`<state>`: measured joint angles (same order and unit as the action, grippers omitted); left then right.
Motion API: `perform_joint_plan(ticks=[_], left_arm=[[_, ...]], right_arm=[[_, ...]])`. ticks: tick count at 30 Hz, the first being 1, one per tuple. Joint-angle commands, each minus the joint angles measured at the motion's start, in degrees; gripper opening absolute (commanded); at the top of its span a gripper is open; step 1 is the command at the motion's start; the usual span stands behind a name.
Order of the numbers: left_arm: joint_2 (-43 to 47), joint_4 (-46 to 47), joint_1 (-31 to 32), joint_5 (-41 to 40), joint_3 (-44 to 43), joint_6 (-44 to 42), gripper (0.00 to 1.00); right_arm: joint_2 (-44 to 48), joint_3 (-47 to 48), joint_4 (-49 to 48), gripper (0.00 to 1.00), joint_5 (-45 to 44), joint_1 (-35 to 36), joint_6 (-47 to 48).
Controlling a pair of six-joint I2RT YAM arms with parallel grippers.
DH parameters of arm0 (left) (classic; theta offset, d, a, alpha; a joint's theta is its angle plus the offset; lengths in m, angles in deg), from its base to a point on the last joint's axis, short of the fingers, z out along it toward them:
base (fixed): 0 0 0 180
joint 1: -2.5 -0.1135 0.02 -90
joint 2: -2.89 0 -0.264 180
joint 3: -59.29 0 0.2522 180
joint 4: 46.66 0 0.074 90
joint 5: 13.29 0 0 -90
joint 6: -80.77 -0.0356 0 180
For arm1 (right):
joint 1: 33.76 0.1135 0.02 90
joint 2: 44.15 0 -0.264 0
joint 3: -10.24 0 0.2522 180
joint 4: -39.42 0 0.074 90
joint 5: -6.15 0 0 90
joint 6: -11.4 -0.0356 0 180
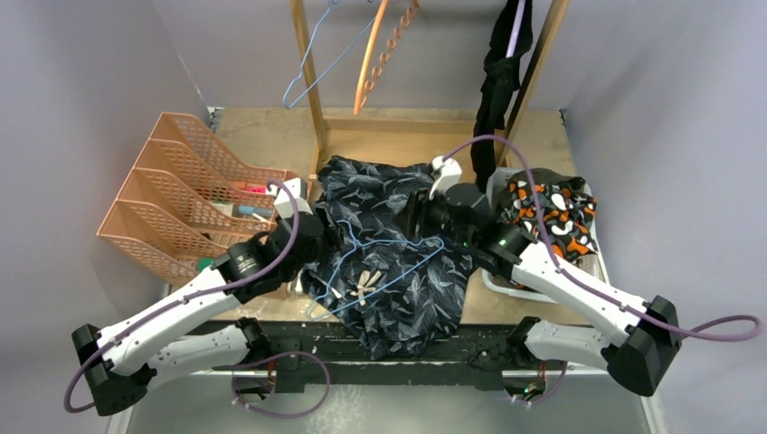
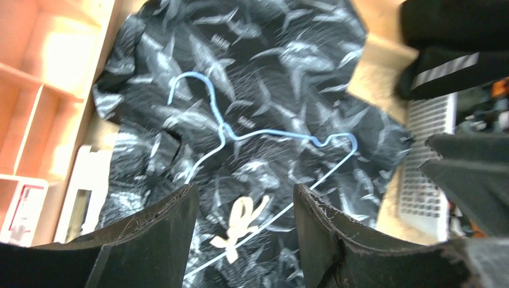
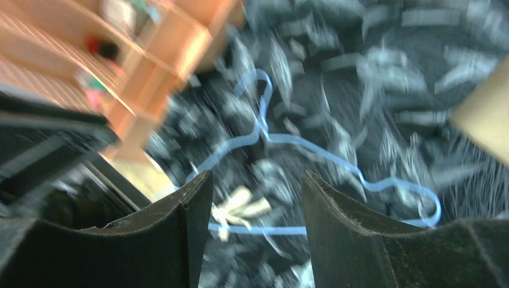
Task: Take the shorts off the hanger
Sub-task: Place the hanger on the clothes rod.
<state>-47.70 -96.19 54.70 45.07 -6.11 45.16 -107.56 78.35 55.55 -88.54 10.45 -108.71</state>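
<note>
Overhead and wrist views of two robot arms working at a counter, with a wooden rack standing at the far side.

Directly in front of the rack, a dark grey-blue camouflage pair of shorts lies spread flat on the counter. A blue wire hanger rests on top of the fabric, beside the white drawstring. The hanger appears to lie loose on the cloth rather than threaded through it, though the blur leaves this uncertain.

The left hand and the right hand both hover over this pair in front of the rack. Each has its fingers spread apart with nothing between them.

To the right of the rack's foot, an orange, black and white camouflage pair sits bunched in a white basket. On the rack's right post, a black pair hangs down. Two bare hangers, one pale blue and one orange, hang near the rack's left post. An orange file organiser stands to the rack's left. An olive green pair shows under the orange, black and white one in the basket.

The task looks well along. Three pairs seem to be off their hangers, and the black pair remains to be taken down.
</note>
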Motion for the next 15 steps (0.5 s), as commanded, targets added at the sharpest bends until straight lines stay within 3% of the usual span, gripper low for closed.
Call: perform_joint_plan(ticks=[1, 10, 15], left_arm=[[-2.0, -3.2, 0.2, -0.3, 2.4, 4.3, 0.59], [-5.3, -0.3, 0.2, 2.7, 3.1, 4.8, 0.58], [-5.4, -2.7, 0.3, 2.3, 2.1, 4.8, 0.58]], right_arm=[[-0.8, -6.7, 3.4, 0.58, 1.9, 0.9, 5.4], [-11.0, -8.6, -5.5, 0.59, 3.7, 0.9, 17.6], [-21.3, 0.4, 3.8, 0.59, 7.3, 0.9, 21.4]])
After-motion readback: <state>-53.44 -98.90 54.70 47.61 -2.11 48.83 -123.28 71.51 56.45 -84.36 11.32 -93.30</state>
